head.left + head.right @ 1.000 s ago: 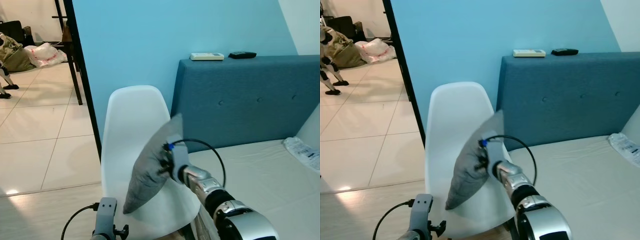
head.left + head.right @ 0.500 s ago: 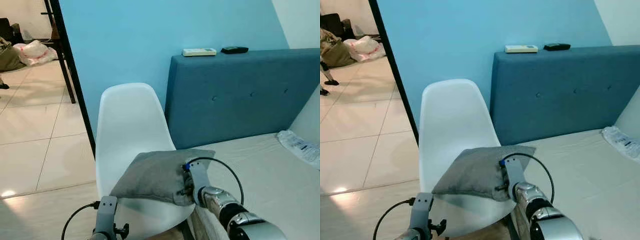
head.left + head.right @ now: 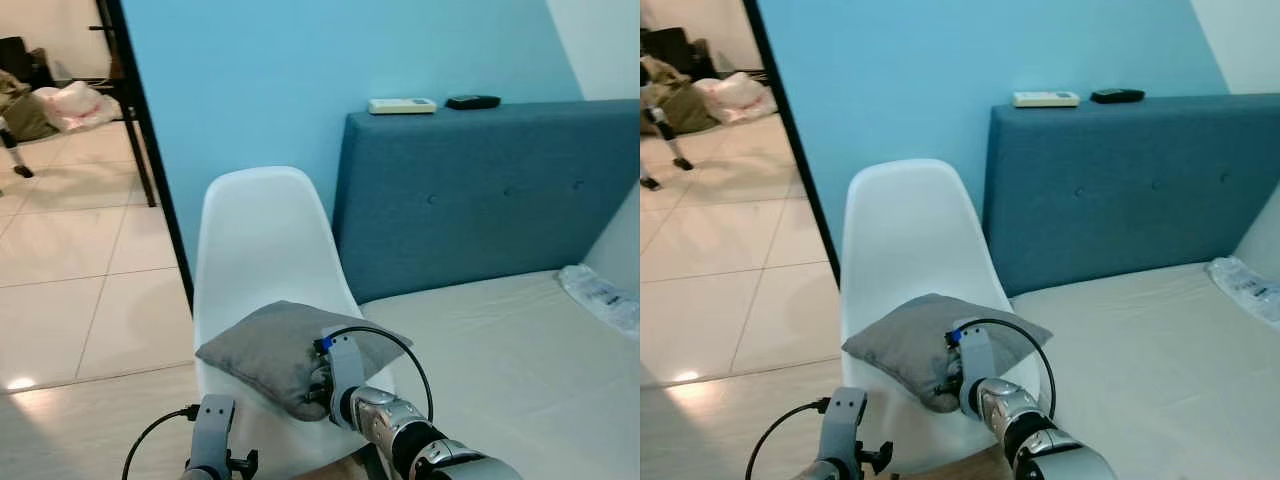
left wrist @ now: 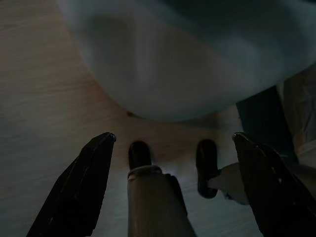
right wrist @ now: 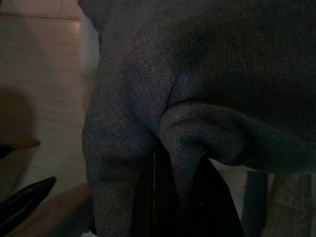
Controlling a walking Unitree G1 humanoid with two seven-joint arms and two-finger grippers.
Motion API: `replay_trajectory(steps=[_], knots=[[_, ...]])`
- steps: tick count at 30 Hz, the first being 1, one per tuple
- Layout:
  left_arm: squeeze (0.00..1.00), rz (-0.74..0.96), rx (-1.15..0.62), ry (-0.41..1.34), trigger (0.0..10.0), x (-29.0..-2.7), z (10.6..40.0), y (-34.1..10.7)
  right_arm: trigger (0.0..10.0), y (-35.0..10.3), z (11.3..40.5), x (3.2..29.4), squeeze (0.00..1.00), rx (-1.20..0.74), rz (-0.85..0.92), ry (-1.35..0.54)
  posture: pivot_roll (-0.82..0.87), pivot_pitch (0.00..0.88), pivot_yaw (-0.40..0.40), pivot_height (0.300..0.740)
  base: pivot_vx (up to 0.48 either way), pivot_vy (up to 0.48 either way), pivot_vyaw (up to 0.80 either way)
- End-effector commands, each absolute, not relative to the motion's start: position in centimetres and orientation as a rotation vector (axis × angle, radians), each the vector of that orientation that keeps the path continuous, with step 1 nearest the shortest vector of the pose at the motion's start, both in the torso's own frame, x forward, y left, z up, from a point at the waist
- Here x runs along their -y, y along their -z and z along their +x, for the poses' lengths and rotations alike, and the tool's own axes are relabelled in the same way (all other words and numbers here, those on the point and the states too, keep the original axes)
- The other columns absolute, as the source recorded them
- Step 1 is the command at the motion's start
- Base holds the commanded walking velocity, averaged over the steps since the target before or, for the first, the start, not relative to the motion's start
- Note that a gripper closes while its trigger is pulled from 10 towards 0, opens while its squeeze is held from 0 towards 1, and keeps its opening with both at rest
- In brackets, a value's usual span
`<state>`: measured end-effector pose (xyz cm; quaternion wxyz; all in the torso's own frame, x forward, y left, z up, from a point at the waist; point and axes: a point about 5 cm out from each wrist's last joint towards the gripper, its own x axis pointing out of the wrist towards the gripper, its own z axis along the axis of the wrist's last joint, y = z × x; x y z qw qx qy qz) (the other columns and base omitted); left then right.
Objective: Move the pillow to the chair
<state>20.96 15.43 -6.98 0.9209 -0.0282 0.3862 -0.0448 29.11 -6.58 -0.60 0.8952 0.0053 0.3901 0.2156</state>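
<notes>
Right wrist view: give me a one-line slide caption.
Right gripper pinching a fold of the grey pillow.

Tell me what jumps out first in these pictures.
A grey pillow lies on the seat of a white chair, with the right gripper clamped on its near edge. Behind stands a blue headboard against a bright blue wall, with two remotes on top.

The soft square pillow of plain grey woven cloth point(image 3: 282, 352) has no pattern. The moulded plastic chair point(image 3: 262, 240) under it is glossy white. Behind stands a flat sky-blue wall point(image 3: 330, 60) and a darker teal-blue buttoned fabric headboard point(image 3: 490, 190); the bed's mattress sheet point(image 3: 510, 350) is pale cream. The right gripper point(image 5: 170, 197) has black fingers on a silver arm with a black cable. The tiled floor point(image 3: 70, 280) is off-white with thin dark joints.
</notes>
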Motion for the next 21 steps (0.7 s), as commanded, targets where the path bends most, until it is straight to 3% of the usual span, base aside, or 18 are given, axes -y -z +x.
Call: replay_trajectory(steps=[1, 6, 7, 9, 11, 21], knots=[[0.00, -0.049, -0.799, 0.100, 10.0, -15.5, 20.7, 7.1, 10.0, 0.7, 29.0, 6.5, 0.00, -0.808, -0.015, -0.444, 0.07, 0.000, -0.033, 0.730, 0.000, 0.000, 0.00], [0.00, -0.050, -0.800, 0.100, 10.0, -15.4, 20.7, 7.1, 10.0, 1.0, 29.1, 8.0, 0.00, -0.806, -0.049, -0.385, 0.07, 0.000, -0.033, 0.730, 0.000, 0.000, 0.00], [0.00, -0.051, -0.800, 0.099, 10.0, -15.4, 20.7, 7.1, 10.0, 1.2, 29.2, 9.5, 0.00, -0.806, -0.052, -0.328, 0.07, 0.000, -0.031, 0.730, 0.000, 0.000, 0.00], [0.00, -0.051, -0.800, 0.099, 10.0, -15.4, 20.7, 7.1, 10.0, 1.2, 29.2, 9.5, 0.00, -0.806, -0.052, -0.328, 0.07, 0.000, -0.031, 0.730, 0.000, 0.000, 0.00], [0.00, -0.048, -0.801, 0.105, 10.0, -15.3, 20.7, 7.1, 10.0, 1.1, 29.5, 11.1, 0.00, -0.787, -0.040, -0.275, 0.06, 0.000, -0.023, 0.715, 0.000, 0.000, 0.00], [0.00, -0.040, -0.798, 0.116, 10.0, -15.2, 20.8, 7.1, 10.0, 0.7, 29.9, 11.2, 0.00, -0.742, -0.034, -0.291, 0.05, 0.000, -0.019, 0.675, 0.000, 0.000, 0.00]])
